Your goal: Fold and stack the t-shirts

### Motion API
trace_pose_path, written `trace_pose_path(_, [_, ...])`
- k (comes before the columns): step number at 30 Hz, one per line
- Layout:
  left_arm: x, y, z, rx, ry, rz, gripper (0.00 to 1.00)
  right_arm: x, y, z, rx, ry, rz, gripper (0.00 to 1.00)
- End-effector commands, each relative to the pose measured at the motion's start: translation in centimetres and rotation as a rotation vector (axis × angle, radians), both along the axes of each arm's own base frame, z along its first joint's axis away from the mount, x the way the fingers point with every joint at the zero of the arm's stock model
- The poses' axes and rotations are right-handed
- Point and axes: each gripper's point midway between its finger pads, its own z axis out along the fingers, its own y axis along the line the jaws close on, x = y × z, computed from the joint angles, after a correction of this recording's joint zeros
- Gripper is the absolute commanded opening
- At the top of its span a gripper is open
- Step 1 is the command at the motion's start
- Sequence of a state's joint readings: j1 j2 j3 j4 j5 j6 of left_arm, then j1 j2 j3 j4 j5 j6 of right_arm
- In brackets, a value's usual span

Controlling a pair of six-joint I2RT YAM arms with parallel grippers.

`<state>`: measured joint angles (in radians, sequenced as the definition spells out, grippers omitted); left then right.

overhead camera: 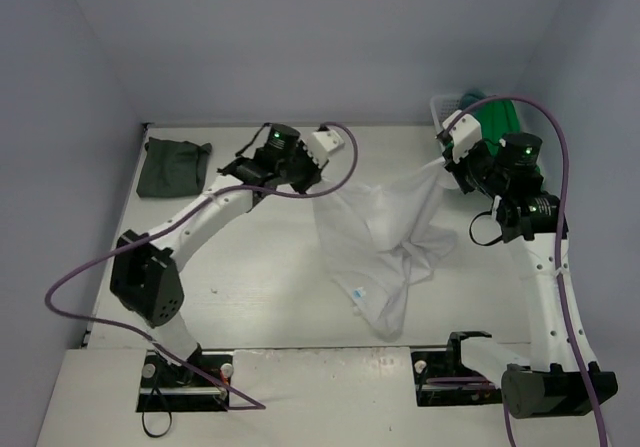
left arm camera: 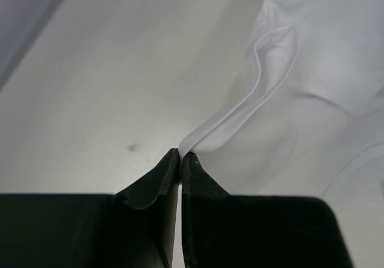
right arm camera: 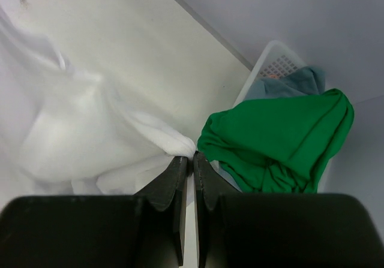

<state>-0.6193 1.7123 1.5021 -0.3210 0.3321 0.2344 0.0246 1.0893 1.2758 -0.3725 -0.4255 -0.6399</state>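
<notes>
Top external view: white t-shirt [overhead camera: 385, 247] is held up between both arms over the middle-right of the table [overhead camera: 250, 297], with its lower part crumpled on the surface. Left gripper [left arm camera: 181, 155] is pressed together, pinching a thin folded edge of the white t-shirt right at the fingertips. Left wrist view shows the cloth running up and to the right from the pinch. Right gripper [right arm camera: 191, 157] is closed too, pinching another corner of the same shirt, and the cloth is pulled taut toward the far right. Dark grey-green t-shirt [overhead camera: 173, 165] lies as a rough folded square at the far-left corner of the table, well apart from both grippers. Bright green t-shirt [right arm camera: 276, 133] drapes over the rim of the white lattice basket [right arm camera: 273, 55] at the far-right corner, just beside the right gripper. Teal-blue t-shirt [right arm camera: 288, 82] sits in the basket, partly under the green one.
</notes>
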Motion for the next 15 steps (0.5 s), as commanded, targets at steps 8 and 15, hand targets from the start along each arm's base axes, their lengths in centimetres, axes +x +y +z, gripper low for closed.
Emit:
trace_pose_path(8, [-2.5, 9.7, 19.1, -0.174, -0.297, 0.103, 0.0, -2.5, 1.6, 0.6, -0.053, -0.016, 0.123, 0.0])
trace_pose_path(15, [-8.5, 14.4, 28.1, -0.288, -0.435, 0.107, 0.0, -6.2, 2.9, -0.5, -0.068, -0.047, 0.182, 0.0])
